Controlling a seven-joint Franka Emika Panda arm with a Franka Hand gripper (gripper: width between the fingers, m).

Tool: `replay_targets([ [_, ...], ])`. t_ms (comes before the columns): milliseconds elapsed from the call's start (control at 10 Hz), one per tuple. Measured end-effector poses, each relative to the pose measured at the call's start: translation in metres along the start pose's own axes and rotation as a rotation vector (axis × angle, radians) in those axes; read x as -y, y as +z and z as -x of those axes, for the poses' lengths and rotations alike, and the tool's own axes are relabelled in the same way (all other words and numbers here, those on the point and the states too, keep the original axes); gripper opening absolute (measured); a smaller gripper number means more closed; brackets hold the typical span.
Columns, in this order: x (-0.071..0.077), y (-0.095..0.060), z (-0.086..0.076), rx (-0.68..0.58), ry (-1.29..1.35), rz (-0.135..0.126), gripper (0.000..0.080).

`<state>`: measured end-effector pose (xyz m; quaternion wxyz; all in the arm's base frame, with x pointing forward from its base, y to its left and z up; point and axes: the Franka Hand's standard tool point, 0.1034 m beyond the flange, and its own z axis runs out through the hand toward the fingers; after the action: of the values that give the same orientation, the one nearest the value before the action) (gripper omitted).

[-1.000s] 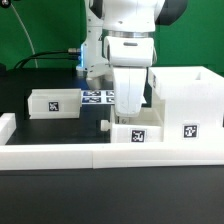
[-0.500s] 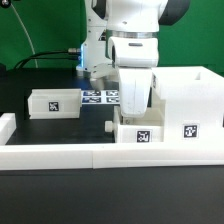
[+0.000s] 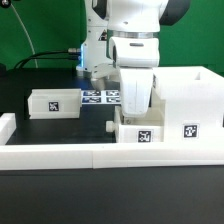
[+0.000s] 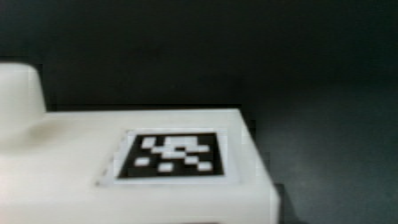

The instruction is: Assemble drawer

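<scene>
A small white drawer (image 3: 140, 133) with a marker tag and a white knob (image 3: 108, 126) rests on the table, partly slid into the big white drawer box (image 3: 185, 100) on the exterior view's right. My gripper (image 3: 135, 117) comes straight down onto the small drawer's top and appears shut on it; the white hand hides the fingertips. The wrist view shows the drawer's tagged knob side very close, with no fingers in sight. A second white drawer (image 3: 55, 102) with a tag lies on the exterior view's left.
The marker board (image 3: 98, 96) lies behind the gripper. A long white rail (image 3: 90, 152) runs along the front of the table, with a raised end (image 3: 6, 128) on the exterior view's left. The table top is black (image 4: 302, 60).
The gripper and the small drawer slid together a little toward the exterior view's right, toward the big box, then stopped. Nothing else moved.
</scene>
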<state>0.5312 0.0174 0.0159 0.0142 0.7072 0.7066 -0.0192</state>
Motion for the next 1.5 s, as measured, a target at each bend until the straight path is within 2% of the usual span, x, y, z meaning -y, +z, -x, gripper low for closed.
replay_targets([
  [500,-0.003,0.000,0.000,0.012,-0.006,0.004,0.0042],
  [600,-0.004,-0.001,0.000,0.012,0.007,0.006,0.0244],
  [700,-0.004,-0.007,0.000,0.011,0.025,0.014,0.0244],
  [800,-0.006,-0.016,0.000,0.011,0.033,0.025,0.0380],
  [900,-0.008,-0.023,0.000,0.011,0.035,0.033,0.0559],
  [1000,-0.009,-0.029,0.001,0.014,0.037,0.032,0.0621],
  [1200,-0.014,-0.044,0.012,0.018,0.040,0.051,0.0644],
  [1500,-0.017,-0.043,0.043,0.026,0.022,0.043,0.0648],
])
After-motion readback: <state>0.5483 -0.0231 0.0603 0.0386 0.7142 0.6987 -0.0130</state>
